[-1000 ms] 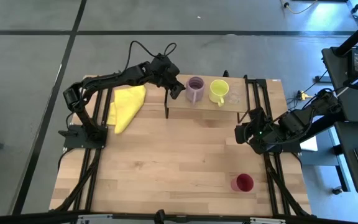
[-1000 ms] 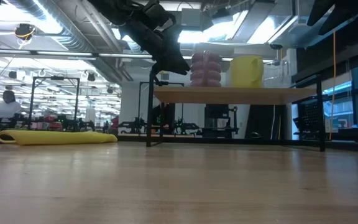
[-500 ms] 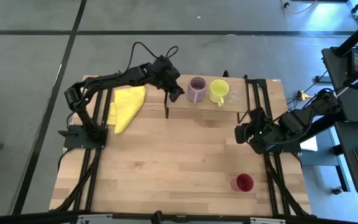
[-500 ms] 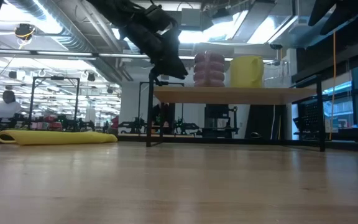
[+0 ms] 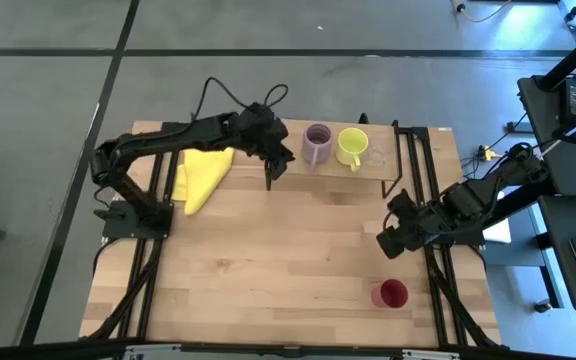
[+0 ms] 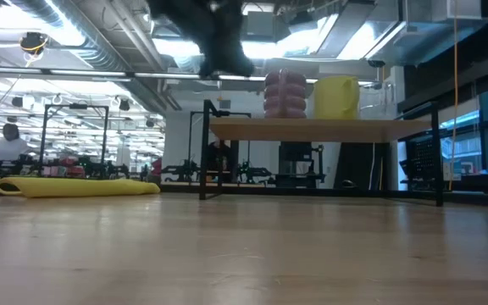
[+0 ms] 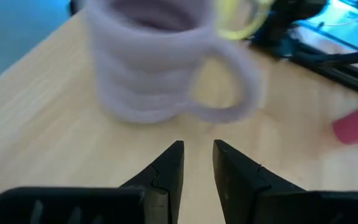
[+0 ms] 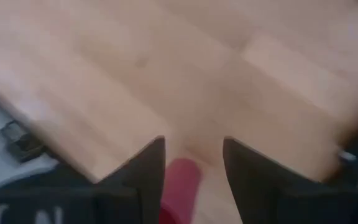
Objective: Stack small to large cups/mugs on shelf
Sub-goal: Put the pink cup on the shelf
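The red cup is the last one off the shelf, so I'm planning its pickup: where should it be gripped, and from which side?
Judging from the high view, the red cup stands upright and alone near the table's front right, mouth open upward. Probably best to pinch its rim or wall from above. The right end effector, part open, is nearest.

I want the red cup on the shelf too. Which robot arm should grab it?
Probably the right. The right gripper hangs part open, high up behind the dark red cup at the table's right front; the left gripper is far off, beside the lilac purple mug.
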Robot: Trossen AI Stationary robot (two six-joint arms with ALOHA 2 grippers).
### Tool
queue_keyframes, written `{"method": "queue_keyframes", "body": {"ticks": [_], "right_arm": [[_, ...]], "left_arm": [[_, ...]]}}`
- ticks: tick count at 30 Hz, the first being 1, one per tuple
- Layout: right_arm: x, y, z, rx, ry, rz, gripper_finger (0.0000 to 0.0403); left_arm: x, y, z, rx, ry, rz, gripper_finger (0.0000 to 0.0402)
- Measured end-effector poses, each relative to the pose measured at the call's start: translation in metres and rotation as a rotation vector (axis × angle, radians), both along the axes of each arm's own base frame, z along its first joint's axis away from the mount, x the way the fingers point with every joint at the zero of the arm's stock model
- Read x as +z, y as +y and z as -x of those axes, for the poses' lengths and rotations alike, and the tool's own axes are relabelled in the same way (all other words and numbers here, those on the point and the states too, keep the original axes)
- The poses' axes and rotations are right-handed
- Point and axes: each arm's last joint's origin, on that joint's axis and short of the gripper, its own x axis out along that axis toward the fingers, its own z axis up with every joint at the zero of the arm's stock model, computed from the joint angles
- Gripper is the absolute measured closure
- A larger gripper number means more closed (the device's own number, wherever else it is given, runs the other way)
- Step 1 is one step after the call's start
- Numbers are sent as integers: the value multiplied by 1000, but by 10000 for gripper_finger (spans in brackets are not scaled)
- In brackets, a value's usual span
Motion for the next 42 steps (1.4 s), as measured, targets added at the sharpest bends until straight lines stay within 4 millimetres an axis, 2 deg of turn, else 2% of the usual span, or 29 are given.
{"method": "queue_keyframes", "body": {"ticks": [4, 9, 15, 20, 25, 31, 37, 42], "right_arm": [[4, 11, -3, 115, -72, -40, 240], [-2, 24, 10, 219, 23, -59, 240], [-25, 43, 25, 257, 124, -43, 240], [-54, 54, 29, 259, 141, -48, 240], [-77, 61, 30, 253, 109, -91, 240], [-83, 63, 31, 226, 83, -95, 240], [-81, 64, 30, 217, 40, -69, 240], [-68, 60, 29, 182, -19, 0, 240]], "left_arm": [[20, -37, 5, -43, -37, -10, 321], [43, -84, 22, -39, -55, -48, 321], [59, -135, 48, -22, -42, -63, 321], [61, -167, 54, -23, -65, -5, 321], [46, -187, 55, 21, -36, 24, 321], [26, -204, 61, 62, 0, 52, 321], [3, -209, 63, 102, 41, 88, 321], [2, -209, 61, 109, 21, 100, 321]]}}
